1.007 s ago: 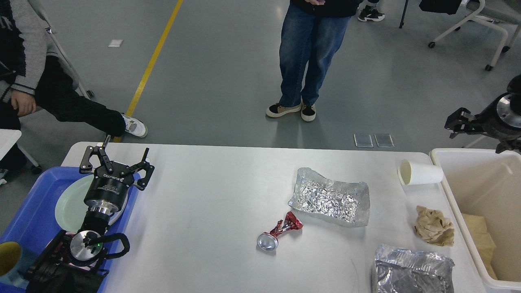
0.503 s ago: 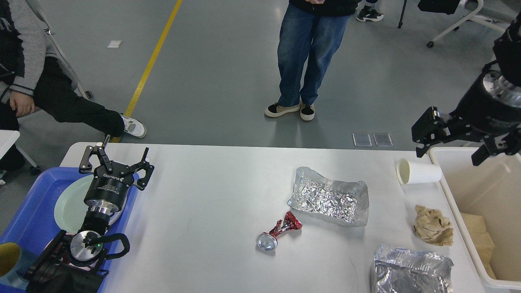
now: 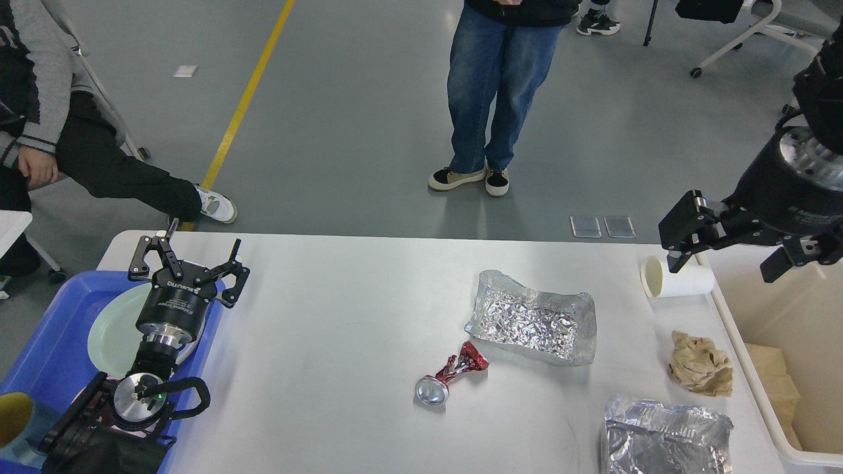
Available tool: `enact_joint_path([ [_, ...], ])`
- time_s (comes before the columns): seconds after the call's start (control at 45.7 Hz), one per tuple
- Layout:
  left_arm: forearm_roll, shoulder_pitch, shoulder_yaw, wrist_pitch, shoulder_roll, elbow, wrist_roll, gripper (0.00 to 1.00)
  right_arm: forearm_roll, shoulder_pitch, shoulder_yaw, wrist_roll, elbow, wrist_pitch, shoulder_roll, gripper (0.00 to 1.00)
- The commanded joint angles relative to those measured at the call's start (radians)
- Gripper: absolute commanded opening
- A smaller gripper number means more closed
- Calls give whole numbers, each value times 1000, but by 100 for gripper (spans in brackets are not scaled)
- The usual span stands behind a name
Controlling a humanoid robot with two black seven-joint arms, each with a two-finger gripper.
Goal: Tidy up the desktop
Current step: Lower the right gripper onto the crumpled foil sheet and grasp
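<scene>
Desktop [image 3: 329, 342]: big white top, still messy.
Paper cup [image 3: 678, 280]: lay tipped at far right edge.
Right gripper [image 3: 728, 247]: fingers apart above cup, likely ready to grab.
Left gripper [image 3: 188, 263]: fingers apart, empty, over blue tray [image 3: 46, 336].

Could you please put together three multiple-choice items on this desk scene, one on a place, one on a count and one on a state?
1. Where does the crumpled brown paper wad lie?
A. in the blue plastic tray
B. on the white-grey desktop near the cream-white bin
C. on the floor

2. How many crinkled silver foil containers are on the desktop?
A. one
B. two
C. four

3. How does the white paper cup sit?
A. upright
B. upside down
C. on its side

Answers:
1 B: the wad rests on the desktop just left of the bin.
2 B: one foil container at centre, another at the near edge.
3 C: its open mouth faces left.
</scene>
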Motion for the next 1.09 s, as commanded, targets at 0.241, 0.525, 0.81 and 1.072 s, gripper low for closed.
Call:
enact_joint_path([
  [0.241,0,0,0,0,0,0,0,96,-15,-64,-14,-5,1,-39,-32,98],
  [0.525,0,0,0,0,0,0,0,96,-95,-248,0,-5,21,-50,-183,82],
  [0.81,0,0,0,0,0,0,-2,96,-273,-631,65,-1,-8,-348,-336,83],
  [1.072,0,0,0,0,0,0,-2,96,-344,-1009,235,-1,-69,-671,-333,84],
])
